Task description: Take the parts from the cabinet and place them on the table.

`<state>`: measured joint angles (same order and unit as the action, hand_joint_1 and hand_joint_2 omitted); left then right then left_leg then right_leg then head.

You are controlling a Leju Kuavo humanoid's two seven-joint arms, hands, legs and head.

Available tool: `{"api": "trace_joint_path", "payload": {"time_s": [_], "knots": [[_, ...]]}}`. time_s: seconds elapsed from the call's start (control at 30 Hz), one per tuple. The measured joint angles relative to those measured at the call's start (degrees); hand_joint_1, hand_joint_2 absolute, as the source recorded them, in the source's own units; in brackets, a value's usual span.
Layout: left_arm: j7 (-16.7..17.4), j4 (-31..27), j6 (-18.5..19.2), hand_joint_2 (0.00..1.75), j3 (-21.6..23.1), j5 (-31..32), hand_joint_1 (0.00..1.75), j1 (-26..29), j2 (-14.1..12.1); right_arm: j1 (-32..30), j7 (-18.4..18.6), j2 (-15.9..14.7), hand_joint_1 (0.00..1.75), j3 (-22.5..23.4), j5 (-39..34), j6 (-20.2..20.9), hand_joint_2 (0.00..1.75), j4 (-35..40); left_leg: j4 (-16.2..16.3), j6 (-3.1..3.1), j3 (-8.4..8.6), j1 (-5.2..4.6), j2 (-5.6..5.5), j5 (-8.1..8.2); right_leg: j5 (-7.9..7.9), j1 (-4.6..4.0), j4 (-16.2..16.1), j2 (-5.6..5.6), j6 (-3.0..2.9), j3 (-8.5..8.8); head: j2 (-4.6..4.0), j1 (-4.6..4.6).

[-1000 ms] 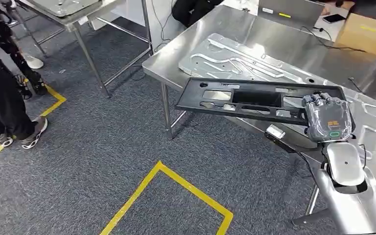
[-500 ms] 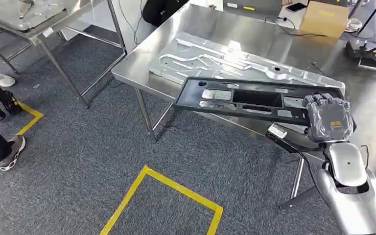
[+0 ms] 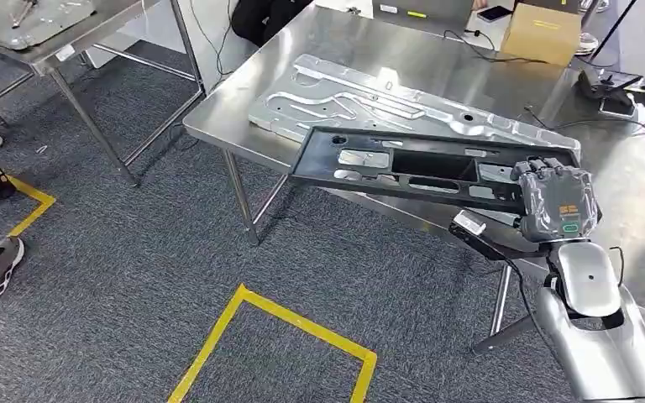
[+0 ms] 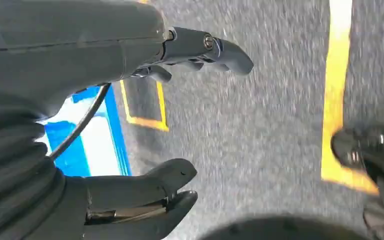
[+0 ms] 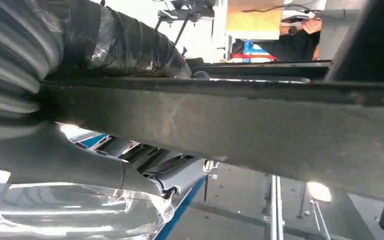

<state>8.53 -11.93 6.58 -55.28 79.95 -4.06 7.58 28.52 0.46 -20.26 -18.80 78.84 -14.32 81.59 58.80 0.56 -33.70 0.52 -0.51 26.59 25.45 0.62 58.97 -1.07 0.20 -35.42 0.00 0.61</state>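
A long black plastic frame part with several cut-outs hangs level above the near edge of the steel table. My right hand grips its right end, fingers wrapped over the top edge. Close up in the right wrist view, the black part crosses the picture with my right hand clamped around it. A large pressed silver metal panel lies flat on the table just beyond the black part. My left hand hangs over the carpet floor, fingers apart and holding nothing.
A cardboard box, cables and small devices sit at the table's far side. A second steel table stands at the far left. Yellow tape lines mark the grey carpet. A person's shoe is at the left edge.
The camera has turned and come closer to the table, so the scene has shifted left. The black part stays over the table edge, still held by my right hand.
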Motion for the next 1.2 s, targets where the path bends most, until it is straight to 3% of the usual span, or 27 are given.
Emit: {"api": "trace_joint_path", "payload": {"time_s": [0.07, 0.13, 0.33, 0.4, 0.43, 0.53, 0.57, 0.6, 0.63, 0.7, 0.73, 0.77, 0.83, 0.93, 0.97, 1.03, 1.07, 1.1, 1.13, 1.2], "knots": [[0.0, 0.0, 0.0, 1.75, 0.0, 0.0, 0.00, -0.1, 0.0, 0.0, 0.0, 0.0, 1.75, 0.0, 0.0, 0.0, 1.75, 0.0, 0.0, 0.15, -0.02, -0.09, -0.01, 0.04, -0.12, 0.08, -0.2, 0.01, 0.19, 0.10, 0.00, -0.02], [0.0, 0.0, 0.0, 1.75, 0.0, 0.0, 0.00, -0.1, 0.0, 0.0, 0.0, 0.1, 1.75, 0.0, 0.0, 0.0, 1.75, -0.1, 0.2, 0.49, -0.08, -0.33, 0.01, 0.13, -0.24, 0.26, -0.4, -0.01, 0.93, 0.12, 0.00, -0.02], [0.0, 0.0, 0.0, 1.75, 0.0, -0.1, 0.00, -0.1, 0.0, 0.0, -0.1, 0.2, 1.75, 0.0, -0.1, 0.0, 1.75, -0.1, 0.5, 1.31, -0.21, -0.81, 0.01, 0.13, -0.43, 0.65, -0.6, -0.03, 1.81, 0.17, 0.00, -0.02], [-0.1, 0.0, 0.0, 1.75, 0.0, -0.1, 0.00, -0.1, 0.1, -0.1, -0.1, 0.2, 1.75, 0.0, -0.1, -0.1, 1.75, -0.1, -0.8, 2.16, 0.38, -0.02, 0.34, -0.62, -0.06, 0.83, -0.2, 0.10, 2.24, 0.14, 0.00, -0.02], [-0.1, 0.0, 0.0, 1.75, 0.0, -0.1, 0.00, -0.2, 0.1, -0.1, -0.1, 0.2, 1.75, 0.0, -0.1, -0.1, 1.75, -0.1, -1.2, 2.45, 0.59, -0.02, 0.42, -0.72, 1.17, 0.66, 1.3, 0.50, 2.25, -0.48, 0.00, 0.07], [-0.2, 0.0, 0.0, 1.75, 0.0, -0.2, 0.00, -0.1, 0.1, -0.3, -0.1, 0.2, 1.75, 0.0, -0.3, -0.1, 1.75, -0.2, -1.2, 2.64, 0.53, 0.02, 0.77, -0.79, 7.24, 0.84, 13.2, 0.62, 2.54, -6.06, 0.00, 0.04], [-0.2, 0.0, 0.0, 1.75, 0.0, -0.2, 0.00, -0.1, 0.1, -0.6, -0.1, 0.2, 1.75, 0.0, -0.4, -0.1, 1.75, -0.2, -1.2, 2.58, 0.52, 0.02, 0.84, -0.75, 7.86, 0.92, 16.1, 0.70, 2.68, -7.54, 0.00, 0.02], [-0.2, 0.0, 0.0, 1.75, 0.0, -0.2, 0.00, -0.1, 0.1, -0.8, -0.1, 0.2, 1.75, 0.0, -0.4, -0.1, 1.75, -0.2, -1.2, 2.43, 0.59, 0.08, 0.87, -0.65, 6.94, 1.08, 15.9, 0.77, 2.80, -7.52, 0.00, 0.04], [-0.2, 0.0, 0.0, 1.75, 0.0, -0.2, 0.00, -0.1, 0.1, -0.8, -0.1, 0.2, 1.75, 0.0, -0.4, -0.1, 1.75, -0.2, -1.0, 2.23, 0.65, 0.14, 0.88, -0.52, 4.78, 1.26, 13.1, 0.84, 2.86, -6.19, 0.00, 0.04], [-0.3, 0.0, 0.0, 1.75, 0.0, -0.2, 0.00, -0.1, 0.2, -0.8, -0.1, 0.2, 1.75, 0.0, -0.4, -0.1, 1.75, -0.2, -0.4, 1.55, 0.74, 0.41, 0.89, -0.01, -0.12, 1.50, 3.4, 1.31, 2.96, -1.19, 0.00, 0.04], [-0.3, 0.0, 0.0, 1.75, 0.0, -0.2, 0.00, -0.1, 0.2, -0.8, -0.1, 0.2, 1.75, 0.0, -0.5, -0.1, 1.75, -0.3, -0.2, 1.11, 0.64, 0.35, 0.89, 0.29, 0.63, 1.40, 0.7, 1.69, 2.94, 0.22, 0.00, 0.04], [-0.4, 0.0, 0.0, 1.75, 0.0, -0.2, 0.00, -0.2, 0.2, -0.8, -0.2, 0.2, 1.75, 0.0, -0.5, -0.1, 1.75, -0.3, 0.2, 0.65, 0.42, 0.07, 0.87, 0.51, 0.55, 0.85, 0.3, 1.27, 2.25, 0.13, 0.00, 0.02], [-0.4, 0.0, 0.0, 1.75, 0.0, -0.2, 0.00, -0.1, 0.2, -0.9, -0.1, 0.2, 1.75, 0.0, -0.7, -0.1, 1.75, -0.3, -0.2, 0.05, 0.67, 0.08, 0.96, 0.51, 0.81, 0.61, 0.6, 1.08, 1.54, 0.03, 0.00, -0.07], [-0.5, 0.0, 0.0, 1.75, 0.0, -0.2, 0.00, -0.2, 0.2, -0.8, -0.3, 0.2, 1.75, 0.0, -0.7, -0.1, 1.75, -0.2, 1.3, -0.97, 0.27, 0.50, 0.94, 1.80, 0.77, 0.86, 0.2, 0.93, 0.15, 0.48, 0.00, -0.07], [-0.5, 0.0, 0.0, 1.75, 0.0, -0.2, 0.00, -0.2, 0.2, -0.8, -0.3, 0.2, 1.75, 0.0, -0.8, -0.1, 1.75, -0.2, 4.9, -1.06, -1.45, 0.50, 0.91, 3.76, 0.92, 0.82, 0.2, 0.98, -0.37, 0.58, 0.00, -0.09], [-0.6, 0.0, 0.0, 1.75, 0.0, -0.2, 0.00, -0.2, 0.2, -0.8, -0.3, 0.3, 1.75, 0.0, -0.9, -0.1, 1.75, -0.2, 14.2, -1.24, -6.44, 0.49, 0.89, 7.65, 1.13, 0.50, 0.2, 0.96, -0.72, 0.68, 0.00, -0.07], [-0.6, 0.0, 0.0, 1.75, 0.0, -0.2, 0.00, -0.1, 0.2, -0.9, -0.3, 0.3, 1.75, 0.0, -0.9, -0.1, 1.75, -0.2, 17.6, -1.21, -8.47, 0.49, 0.89, 8.36, 1.24, 0.29, 0.3, 0.91, -0.88, 0.77, 0.00, -0.07], [-0.6, 0.0, 0.0, 1.75, 0.0, -0.2, 0.00, 0.0, 0.2, -1.0, -0.4, 0.3, 1.75, 0.0, -0.9, -0.1, 1.75, -0.3, 18.4, -1.02, -9.34, 0.48, 0.89, 7.56, 1.38, 0.12, 0.3, 0.81, -1.02, 0.96, 0.00, -0.07], [-0.6, 0.0, 0.0, 1.75, 0.0, -0.2, 0.00, 0.0, 0.2, -1.1, -0.4, 0.3, 1.75, 0.0, -0.9, -0.1, 1.75, -0.3, 16.4, -0.75, -8.82, 0.42, 0.88, 5.48, 1.58, 0.01, 0.3, 0.69, -1.03, 1.22, 0.00, -0.07], [-0.8, 0.0, 0.0, 1.75, 0.0, -0.2, 0.00, 0.0, 0.2, -1.0, -0.5, 0.3, 1.75, 0.0, -1.0, -0.1, 1.75, -0.2, 6.6, 0.25, -4.59, 0.03, 0.71, -0.54, 2.03, -0.25, 0.3, 0.46, -0.96, 2.02, 0.00, -0.07]]}}
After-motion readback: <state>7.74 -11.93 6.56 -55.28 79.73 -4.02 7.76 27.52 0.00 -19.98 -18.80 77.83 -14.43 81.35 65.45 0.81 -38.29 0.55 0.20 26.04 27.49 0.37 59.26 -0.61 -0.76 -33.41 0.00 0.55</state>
